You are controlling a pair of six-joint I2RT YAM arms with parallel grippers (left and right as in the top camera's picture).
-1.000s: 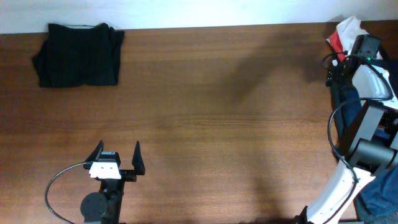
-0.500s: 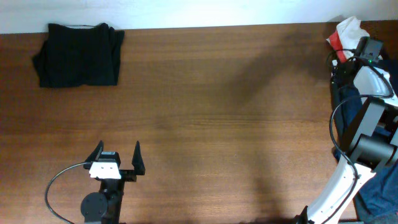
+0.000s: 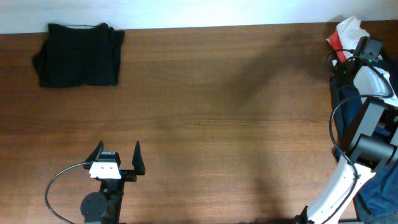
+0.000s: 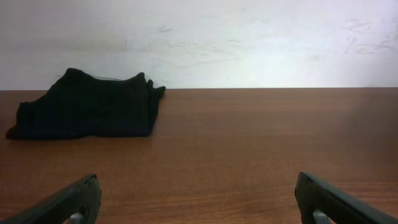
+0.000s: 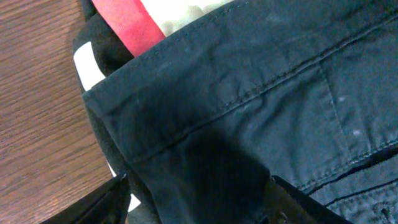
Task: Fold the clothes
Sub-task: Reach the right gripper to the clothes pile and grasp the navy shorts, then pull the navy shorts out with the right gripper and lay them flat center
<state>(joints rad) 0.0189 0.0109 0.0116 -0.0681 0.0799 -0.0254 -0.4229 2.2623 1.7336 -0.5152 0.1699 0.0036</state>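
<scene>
A dark navy garment fills the right wrist view, its hem seam running across. My right gripper is open, its fingers spread wide with the navy cloth lying between them. A white-and-red printed shirt lies under the navy piece. In the overhead view the right gripper is over the pile at the table's far right, by the shirt and the navy cloth. A folded black garment lies at the far left, also in the left wrist view. My left gripper is open and empty.
The brown wooden table spans the view, with a white wall behind its far edge. More blue cloth hangs off the table's right edge near the right arm's base. The left gripper hovers well above bare wood.
The right gripper shifted slightly to the right over the clothes pile a second ago and has held still since. The left arm has not moved.
</scene>
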